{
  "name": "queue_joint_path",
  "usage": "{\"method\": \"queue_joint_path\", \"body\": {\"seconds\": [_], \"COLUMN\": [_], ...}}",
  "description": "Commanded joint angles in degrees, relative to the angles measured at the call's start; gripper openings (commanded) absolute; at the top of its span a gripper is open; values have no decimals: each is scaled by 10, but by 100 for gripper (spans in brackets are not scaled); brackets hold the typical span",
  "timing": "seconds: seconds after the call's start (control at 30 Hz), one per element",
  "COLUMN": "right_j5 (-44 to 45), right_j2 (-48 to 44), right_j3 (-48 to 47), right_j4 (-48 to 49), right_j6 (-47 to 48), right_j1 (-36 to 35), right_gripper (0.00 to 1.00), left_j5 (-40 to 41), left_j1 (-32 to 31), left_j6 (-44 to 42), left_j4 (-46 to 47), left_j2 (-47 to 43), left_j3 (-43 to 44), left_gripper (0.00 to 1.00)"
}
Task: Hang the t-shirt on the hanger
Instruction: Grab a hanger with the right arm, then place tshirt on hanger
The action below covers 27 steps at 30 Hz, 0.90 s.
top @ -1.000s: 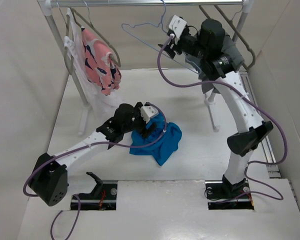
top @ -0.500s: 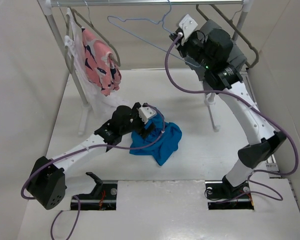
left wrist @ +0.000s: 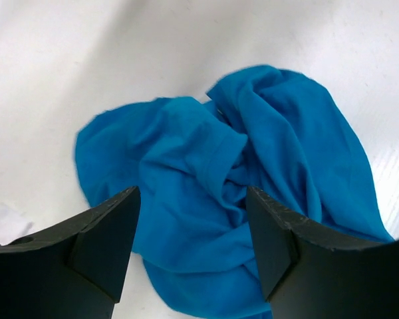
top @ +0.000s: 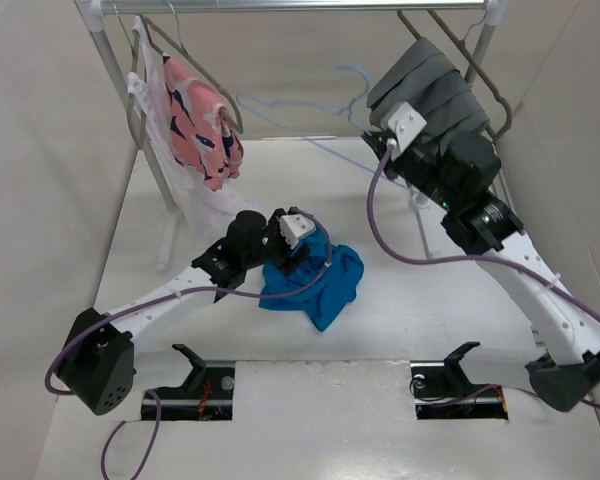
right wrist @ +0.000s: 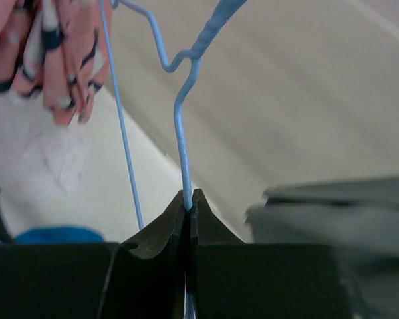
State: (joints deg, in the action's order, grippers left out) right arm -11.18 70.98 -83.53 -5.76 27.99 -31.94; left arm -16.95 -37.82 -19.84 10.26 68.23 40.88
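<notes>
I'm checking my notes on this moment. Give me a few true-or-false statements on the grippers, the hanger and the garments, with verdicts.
1. The right gripper is shut on the light-blue wire hanger. True.
2. The left gripper is clamped on the blue t-shirt. False: its jaws are open above it.
3. The t-shirt lies crumpled on the table. True.
4. The pink patterned garment lies on the table. False: it hangs at the left end of the rack.

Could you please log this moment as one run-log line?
right gripper: shut on hanger | left gripper: open over t-shirt
</notes>
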Motion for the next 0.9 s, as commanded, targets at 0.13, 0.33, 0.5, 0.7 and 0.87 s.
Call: {"method": "queue_joint_path", "body": {"seconds": [0.13, 0.33, 0.5, 0.7, 0.87], "right_j5": [91, 150, 140, 112, 66], "right_j2": [-173, -311, -374, -451, -498], "right_j3": [151, 232, 259, 259, 251], "right_j4": [-82, -187, -292, -459, -560], "right_j6": [-36, -72, -96, -107, -118], "right_j1": [-2, 3, 3, 3, 3], "right_gripper": [0, 0, 0, 0, 0], "left_j5": [-57, -17, -12, 4, 50], "left_j1": [-15, -15, -15, -15, -15], "left_j6": [-45, -100, -79, -32, 21], "left_j4": [-28, -48, -74, -143, -169], "left_j2": [93, 166, 171, 171, 183], "left_j3": [64, 108, 149, 216, 281], "left_gripper": [61, 55, 0, 0, 0]}}
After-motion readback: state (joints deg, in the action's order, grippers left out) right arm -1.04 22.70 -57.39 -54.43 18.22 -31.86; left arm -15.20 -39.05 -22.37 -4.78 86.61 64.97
